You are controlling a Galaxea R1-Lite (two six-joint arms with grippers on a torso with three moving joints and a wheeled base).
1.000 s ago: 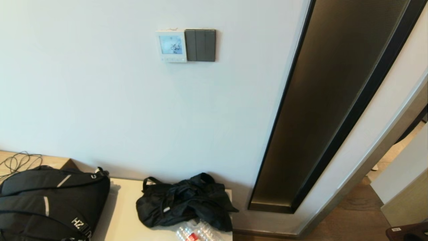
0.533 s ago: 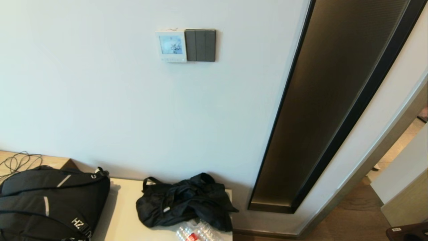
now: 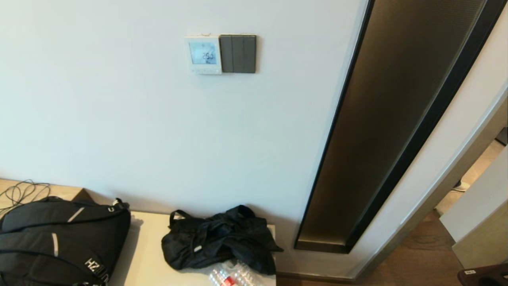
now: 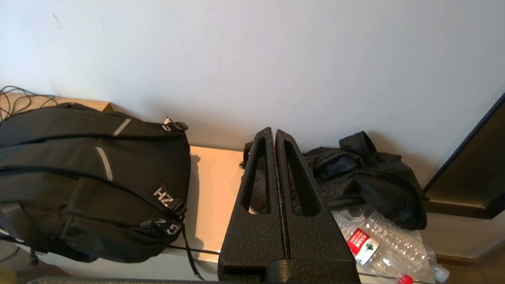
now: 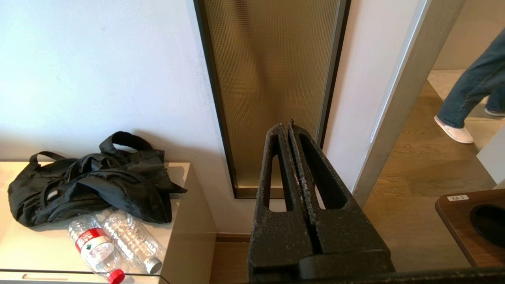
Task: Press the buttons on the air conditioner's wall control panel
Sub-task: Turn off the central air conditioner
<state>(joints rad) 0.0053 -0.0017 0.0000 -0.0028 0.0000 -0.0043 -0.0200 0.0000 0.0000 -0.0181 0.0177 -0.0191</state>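
The white wall control panel (image 3: 203,55) hangs high on the wall in the head view, its screen lit blue with digits 29.0. Its row of tiny white buttons (image 3: 205,70) runs along its bottom edge. Neither gripper shows in the head view. My left gripper (image 4: 274,131) is shut and empty, low down, pointing at the wall above a cabinet. My right gripper (image 5: 287,125) is shut and empty, low down, pointing at the foot of a tall dark glass strip. The panel shows in neither wrist view.
A dark grey three-rocker switch plate (image 3: 238,53) adjoins the panel's right side. A cabinet top (image 3: 147,254) below holds a black backpack (image 3: 59,238), a black bag (image 3: 218,238) and plastic bottles (image 3: 234,276). A tall dark glass strip (image 3: 389,119) stands right. A person's leg (image 5: 469,94) shows past the doorway.
Nothing on the wall or the cabinet has moved. Only something in the doorway at the far right has shifted.
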